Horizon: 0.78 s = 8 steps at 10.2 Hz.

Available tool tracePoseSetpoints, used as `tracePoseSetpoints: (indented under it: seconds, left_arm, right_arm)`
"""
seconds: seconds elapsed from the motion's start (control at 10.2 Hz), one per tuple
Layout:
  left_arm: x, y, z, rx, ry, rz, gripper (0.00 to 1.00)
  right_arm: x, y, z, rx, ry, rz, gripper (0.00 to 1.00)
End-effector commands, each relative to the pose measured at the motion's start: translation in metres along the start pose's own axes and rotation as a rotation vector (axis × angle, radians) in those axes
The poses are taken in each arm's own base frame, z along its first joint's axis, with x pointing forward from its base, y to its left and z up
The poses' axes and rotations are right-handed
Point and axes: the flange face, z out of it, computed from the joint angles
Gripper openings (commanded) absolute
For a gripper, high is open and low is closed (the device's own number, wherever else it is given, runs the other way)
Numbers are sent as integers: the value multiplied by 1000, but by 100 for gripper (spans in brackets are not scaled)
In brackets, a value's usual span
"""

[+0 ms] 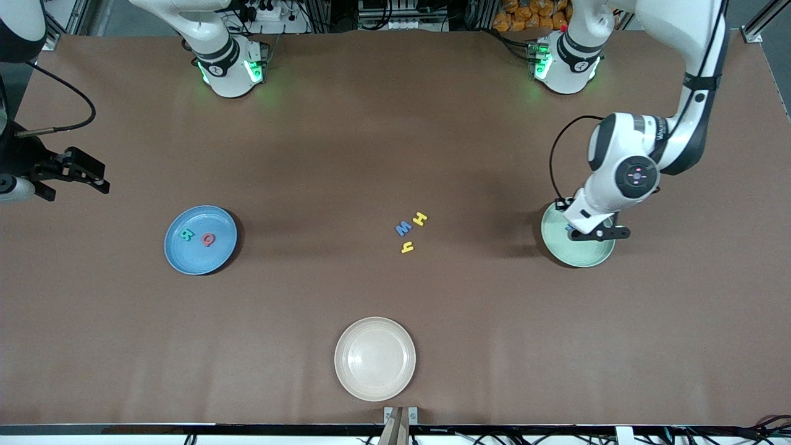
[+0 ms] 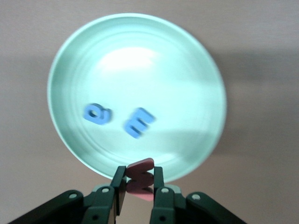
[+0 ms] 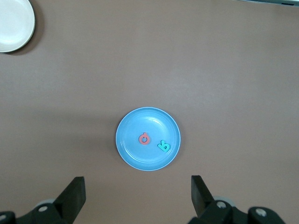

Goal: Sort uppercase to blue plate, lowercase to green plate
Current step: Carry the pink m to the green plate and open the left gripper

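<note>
Lowercase red m [image 2: 140,178] sits pinched between the left gripper's [image 2: 139,184] two fingers [image 2: 119,184], held on edge over the rim of the green plate [image 2: 196,60]. Fingers narrow, clamped on the foam from both sides. In the front view the left gripper [image 1: 596,233] hangs over the green plate [image 1: 584,256], toward the left arm's end of the table.

In the green plate: two blue lowercase letters, the rounded one [image 2: 97,113] and a second one [image 2: 139,122], lying flat, near each other, not touching.

Right gripper [image 3: 138,198]: fingers spread wide, nothing between them. It is high up at the right arm's end of the table [image 1: 346,136], above and off the side of the blue plate [image 3: 128,154]; this arm waits. The front view shows that gripper [image 1: 73,173] at the picture's edge.

Blue plate [image 1: 185,256] carries two uppercase letters lying flat: teal-green R [image 1: 186,234] and red Q [image 1: 209,240], side by side, apart.

Mid-table, between the two plates, three loose letters in a tight cluster: yellow H [image 1: 420,218], blue W [image 1: 403,228] just beside it, and yellow h [image 1: 407,248] slightly nearer the front camera than both.

Cream plate [image 1: 352,383] lies nearest the front camera, well apart from the rest, with nothing in it.
</note>
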Motion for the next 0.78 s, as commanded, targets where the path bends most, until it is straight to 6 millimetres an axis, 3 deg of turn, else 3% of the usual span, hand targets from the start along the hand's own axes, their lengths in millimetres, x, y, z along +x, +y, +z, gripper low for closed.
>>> tracePoseSetpoints:
  seconds: [0.0, 0.2, 0.29, 0.39, 0.49, 0.59, 0.69]
  left_arm:
    - [-3, -12, 4, 0, 46, 44, 11]
    - [2, -11, 10, -4, 74, 41, 11]
    - [4, -9, 23, -3, 93, 43, 13]
    - [5, -8, 28, -5, 108, 45, 27]
    - [6, -14, 29, -6, 108, 38, 49]
    - [6, -18, 30, -7, 105, 32, 61]
    - [6, -22, 29, -8, 106, 24, 66]
  right_arm:
    - [1, -4, -3, 18, -1, 6, 100]
    - [2, -4, -1, 18, -4, 5, 100]
    - [2, -5, 1, 20, -7, 5, 100]
    - [3, -4, 3, 19, -10, 5, 100]
    - [4, -6, 4, 21, -12, 2, 100]
    - [4, -7, 4, 21, -13, 1, 100]
    - [4, -8, 4, 22, -13, 1, 100]
